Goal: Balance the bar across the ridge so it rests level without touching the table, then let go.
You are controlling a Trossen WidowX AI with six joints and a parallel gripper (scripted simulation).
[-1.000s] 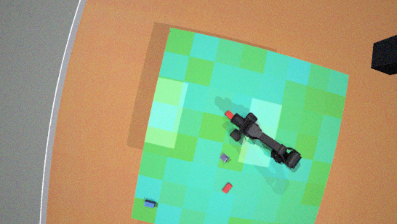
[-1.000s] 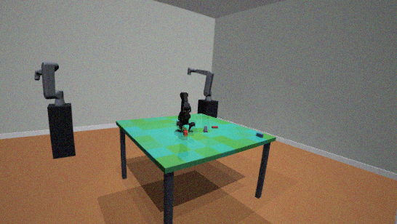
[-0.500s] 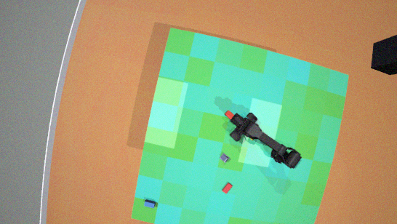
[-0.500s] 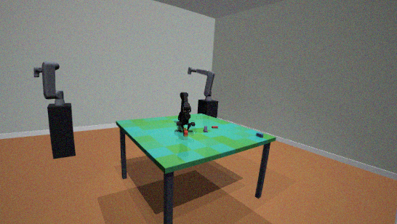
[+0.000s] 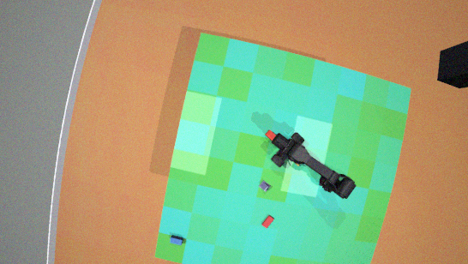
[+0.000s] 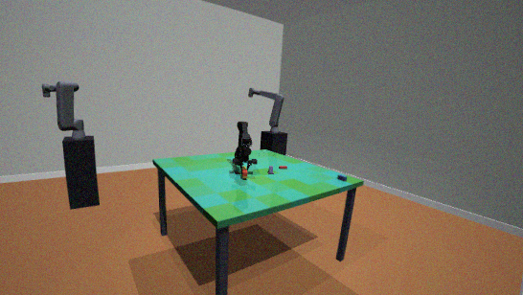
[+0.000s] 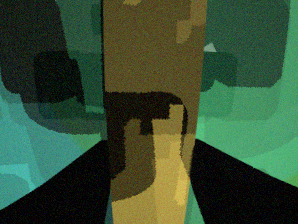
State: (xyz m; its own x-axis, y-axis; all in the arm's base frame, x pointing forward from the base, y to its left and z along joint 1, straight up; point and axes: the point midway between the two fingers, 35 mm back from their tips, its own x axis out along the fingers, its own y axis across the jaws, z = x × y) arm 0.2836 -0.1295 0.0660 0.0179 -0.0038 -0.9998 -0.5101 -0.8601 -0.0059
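Observation:
The bar shows as a long tan-yellow strip (image 7: 155, 65) running up the middle of the wrist view. A red end (image 5: 270, 135) (image 6: 244, 173) sticks out past the gripper in the top and exterior views; the arm hides most of the rest. My gripper (image 7: 149, 149) (image 5: 285, 150) is shut on the bar, with one dark finger against each long side. Whether the bar's underside touches the table is too small to tell. The ridge, a small purple-grey block (image 5: 265, 186) (image 6: 271, 170), stands on the table apart from the bar, with nothing across it.
A red block (image 5: 267, 221) (image 6: 283, 168) lies beyond the ridge from the gripper. A blue block (image 5: 177, 240) (image 6: 342, 177) lies near a corner of the green-and-turquoise table (image 5: 240, 219) (image 6: 268, 206). Two grey arms (image 6: 65, 105) (image 6: 275, 110) stand on dark pedestals off the table.

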